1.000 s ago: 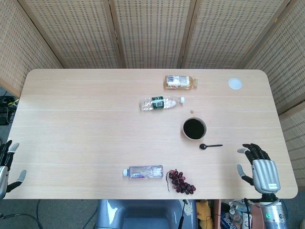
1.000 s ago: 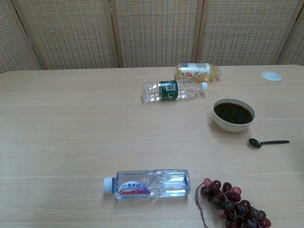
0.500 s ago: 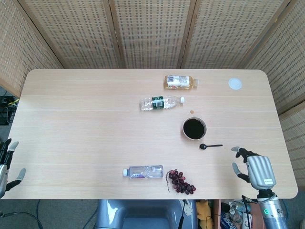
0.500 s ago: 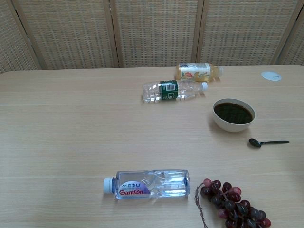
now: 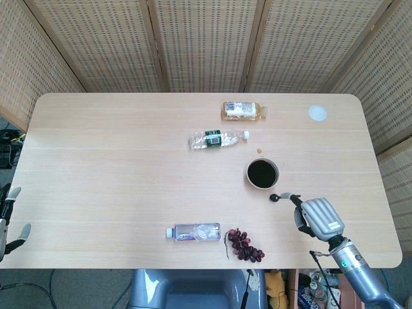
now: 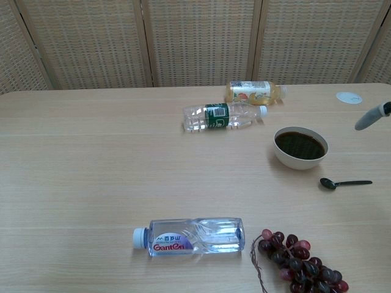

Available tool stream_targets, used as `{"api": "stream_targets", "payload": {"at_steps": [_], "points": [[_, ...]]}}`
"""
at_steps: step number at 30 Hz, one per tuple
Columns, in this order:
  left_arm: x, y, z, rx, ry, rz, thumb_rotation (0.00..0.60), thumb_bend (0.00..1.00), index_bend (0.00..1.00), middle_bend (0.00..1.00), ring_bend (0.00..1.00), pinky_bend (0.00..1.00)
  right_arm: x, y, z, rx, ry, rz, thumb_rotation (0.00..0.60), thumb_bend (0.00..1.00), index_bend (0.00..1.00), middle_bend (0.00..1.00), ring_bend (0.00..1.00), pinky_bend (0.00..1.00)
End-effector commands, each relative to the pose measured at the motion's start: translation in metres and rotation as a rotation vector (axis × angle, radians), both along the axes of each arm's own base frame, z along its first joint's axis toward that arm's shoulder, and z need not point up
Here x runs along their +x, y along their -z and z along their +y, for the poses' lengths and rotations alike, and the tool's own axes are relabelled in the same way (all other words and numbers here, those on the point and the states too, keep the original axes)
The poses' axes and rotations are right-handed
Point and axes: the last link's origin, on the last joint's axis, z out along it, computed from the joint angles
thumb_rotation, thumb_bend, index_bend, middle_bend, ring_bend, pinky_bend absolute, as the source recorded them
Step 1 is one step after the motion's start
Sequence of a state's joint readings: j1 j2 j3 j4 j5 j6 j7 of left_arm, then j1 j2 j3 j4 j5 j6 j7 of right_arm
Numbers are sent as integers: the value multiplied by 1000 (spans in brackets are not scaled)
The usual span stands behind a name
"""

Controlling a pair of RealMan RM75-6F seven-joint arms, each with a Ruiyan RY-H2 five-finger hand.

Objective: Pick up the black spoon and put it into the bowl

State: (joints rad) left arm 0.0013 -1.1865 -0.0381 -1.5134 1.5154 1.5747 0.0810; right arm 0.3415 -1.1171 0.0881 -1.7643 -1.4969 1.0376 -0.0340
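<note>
The black spoon point(image 6: 342, 182) lies flat on the table, its scoop to the left, just right of and nearer than the white bowl point(image 6: 300, 157) with a dark inside. In the head view the spoon's scoop point(image 5: 275, 197) shows below the bowl point(image 5: 262, 184), and my right hand point(image 5: 318, 217) hangs over the handle end, back up, holding nothing. The chest view shows only one grey fingertip point(image 6: 370, 118) of it at the right edge, well above the spoon. My left hand point(image 5: 6, 222) is off the table's left edge, fingers apart and empty.
A clear water bottle point(image 5: 193, 232) and a bunch of dark grapes point(image 5: 244, 244) lie near the front edge. A green-label bottle point(image 5: 217, 138) and a juice bottle point(image 5: 243, 111) lie beyond the bowl. A white disc point(image 5: 317, 113) sits at the far right.
My right hand has moved left and forward from the table's right front corner to above the spoon's handle. The left hand has barely moved. The spoon has not moved.
</note>
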Motion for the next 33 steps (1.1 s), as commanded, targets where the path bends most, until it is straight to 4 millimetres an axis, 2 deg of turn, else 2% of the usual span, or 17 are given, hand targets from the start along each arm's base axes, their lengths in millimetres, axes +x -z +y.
{"api": "stream_targets", "payload": {"at_steps": [1, 7, 19, 33], "points": [[0, 0, 0, -2, -3, 2, 600, 361, 0, 0, 0, 0, 8, 3, -18, 93, 4, 19, 600, 941, 223, 900, 959, 1000], [-1, 2, 1, -13, -8, 2, 600, 361, 0, 0, 0, 0, 7, 13, -30, 149, 29, 36, 600, 944, 222, 900, 959, 1000], [-1, 4, 5, -23, -9, 1, 600, 361, 0, 0, 0, 0, -11, 33, -57, 190, 118, 67, 600, 944, 222, 901, 959, 1000], [-2, 4, 5, -26, -17, 7, 600, 361, 0, 0, 0, 0, -24, 64, -73, 257, 187, 100, 600, 944, 222, 905, 961, 1000]]}}
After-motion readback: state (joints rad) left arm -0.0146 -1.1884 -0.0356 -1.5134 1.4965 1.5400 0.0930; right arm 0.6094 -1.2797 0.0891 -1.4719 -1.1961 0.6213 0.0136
